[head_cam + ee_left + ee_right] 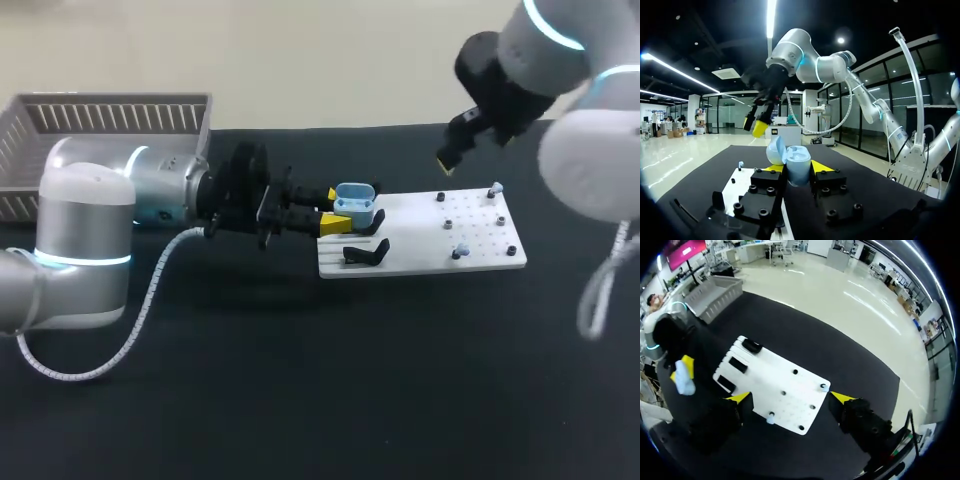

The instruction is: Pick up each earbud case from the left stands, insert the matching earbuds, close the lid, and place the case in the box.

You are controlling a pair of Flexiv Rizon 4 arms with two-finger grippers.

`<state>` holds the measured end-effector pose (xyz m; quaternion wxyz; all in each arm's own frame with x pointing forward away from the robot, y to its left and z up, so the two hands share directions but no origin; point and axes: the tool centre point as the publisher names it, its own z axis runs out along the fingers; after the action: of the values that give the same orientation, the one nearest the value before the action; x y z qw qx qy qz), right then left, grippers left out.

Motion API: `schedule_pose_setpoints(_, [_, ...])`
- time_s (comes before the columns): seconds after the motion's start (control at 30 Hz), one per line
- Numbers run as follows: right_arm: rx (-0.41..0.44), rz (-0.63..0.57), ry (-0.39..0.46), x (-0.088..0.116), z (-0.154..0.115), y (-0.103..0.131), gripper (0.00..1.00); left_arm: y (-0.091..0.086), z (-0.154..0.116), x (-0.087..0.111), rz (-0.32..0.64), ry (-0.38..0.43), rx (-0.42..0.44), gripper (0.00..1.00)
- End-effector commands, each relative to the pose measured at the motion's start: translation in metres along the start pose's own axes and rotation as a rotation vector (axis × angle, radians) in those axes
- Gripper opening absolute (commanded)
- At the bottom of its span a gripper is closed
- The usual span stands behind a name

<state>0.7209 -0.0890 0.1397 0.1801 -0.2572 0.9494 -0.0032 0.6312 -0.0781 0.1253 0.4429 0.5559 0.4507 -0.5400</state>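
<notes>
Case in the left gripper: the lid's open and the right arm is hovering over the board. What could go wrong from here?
1. The case is held only by its sides in the left gripper, so pressing an earbud in may tilt it or make it slip.
2. The earbuds are tiny on the white board, and the open right gripper may knock one off.
3. Loading brings both grippers close together, so they may collide.

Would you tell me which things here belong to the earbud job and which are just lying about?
Job: earbud case in the left tool, lid open; two earbuds on the white board; black stand; grey basket; right tool, open.
Lying about: the left arm's white cable; black table.
</notes>
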Motion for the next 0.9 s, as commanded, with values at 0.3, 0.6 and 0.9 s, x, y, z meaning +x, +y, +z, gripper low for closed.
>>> schedule_pose_setpoints(0.3, [0.06,0.046,0.155,-0.001,0.056,-0.03,1.0,-0.001,0.0,0.001,0.003,-0.003,-0.002,0.0])
schedule_pose_setpoints(0.6, [0.007,0.059,0.171,0.019,0.071,-0.039,0.87,-0.001,0.0,0.001,0.003,-0.003,-0.002,0.0])
schedule_pose_setpoints(0.9, [-0.008,0.033,0.187,0.03,0.079,-0.038,0.69,-0.001,0.0,0.001,0.003,-0.003,-0.002,0.0])
